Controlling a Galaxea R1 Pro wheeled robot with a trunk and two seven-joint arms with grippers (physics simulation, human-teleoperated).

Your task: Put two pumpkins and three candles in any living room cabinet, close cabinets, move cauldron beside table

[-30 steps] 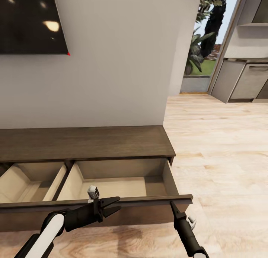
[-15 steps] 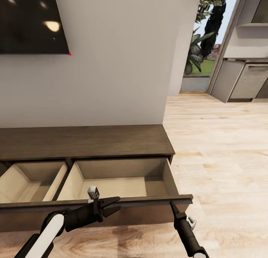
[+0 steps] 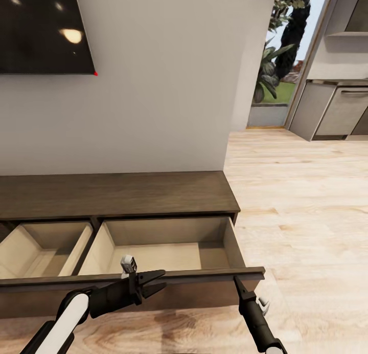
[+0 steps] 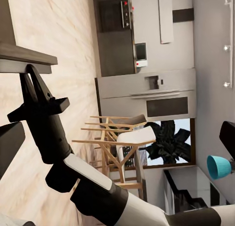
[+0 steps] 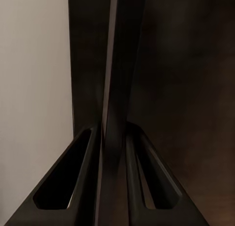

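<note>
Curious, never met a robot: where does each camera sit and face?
Head view: on the head, facing down at the cabinet; both arms show.
Left wrist view: on the left arm, facing the right tool, kitchen beyond.
Right wrist view: on the right arm, its tool shut on the drawer front.
All share that drawer front.

Even, soft rendered light; daylight enters beyond the cabinet (image 3: 117,195); ceiling-lamp glare spots on the dark screen (image 3: 43,29) above it; faint arm shadows below; right wrist view dim, close, murky.
</note>
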